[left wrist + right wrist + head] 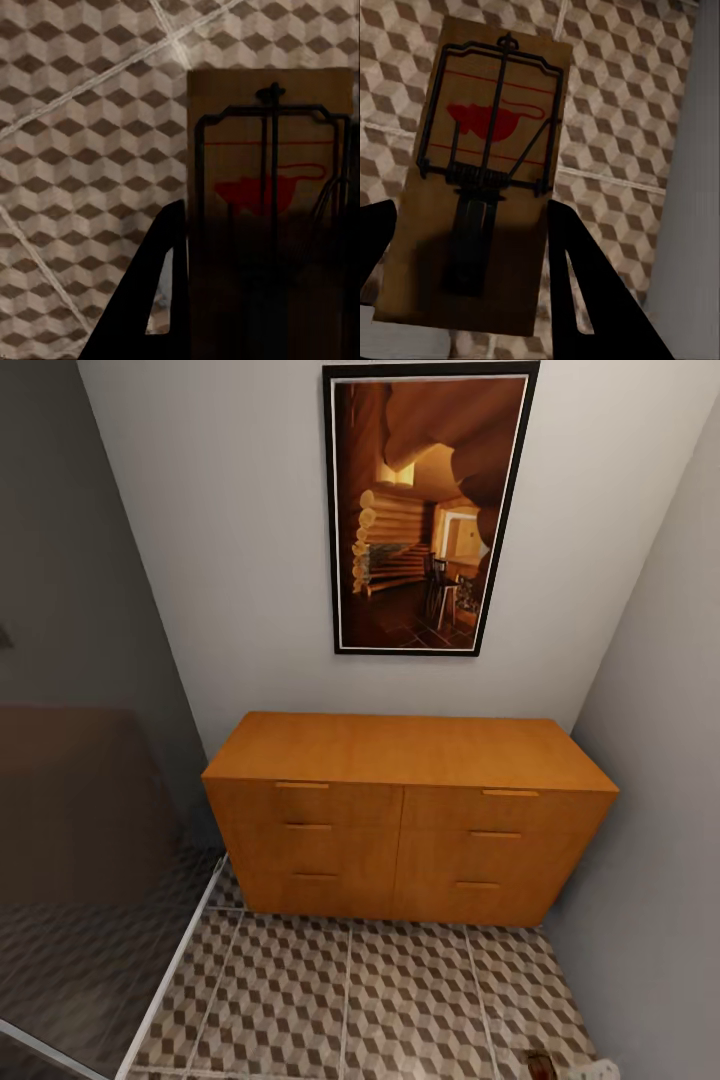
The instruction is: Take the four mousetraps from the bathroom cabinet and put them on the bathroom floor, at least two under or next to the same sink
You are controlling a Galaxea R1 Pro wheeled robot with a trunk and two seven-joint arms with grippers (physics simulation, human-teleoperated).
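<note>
From the head view we face the cabinet point(405, 815), orange-brown, flat-topped, all six drawers shut, standing against a pale wall under a framed picture point(425, 510) of a log interior. A dark translucent panel point(90, 860) with a white bottom rail closes off our left side, and a grey wall hems us in on the right. The cube-patterned floor point(350, 1000) lies open between them in front of the cabinet. At the lower right edge a small tan and white shape shows, too cropped for us to name.

In the left wrist view a mousetrap point(266, 187) stands close before the lens, tan wood with a dark wire bar and a red mouse mark, above the tiles. One dark finger point(161, 292) of our left gripper point(255, 315) rises against its edge; the gripper looks closed on the trap, though the other finger is lost in shadow.

In the right wrist view a second trap point(484, 172) sits between the two dark fingers point(585, 292) of our right gripper point(469, 277), which pinch its near end. Tiles spread beneath it, and a pale grey wall runs just alongside.
</note>
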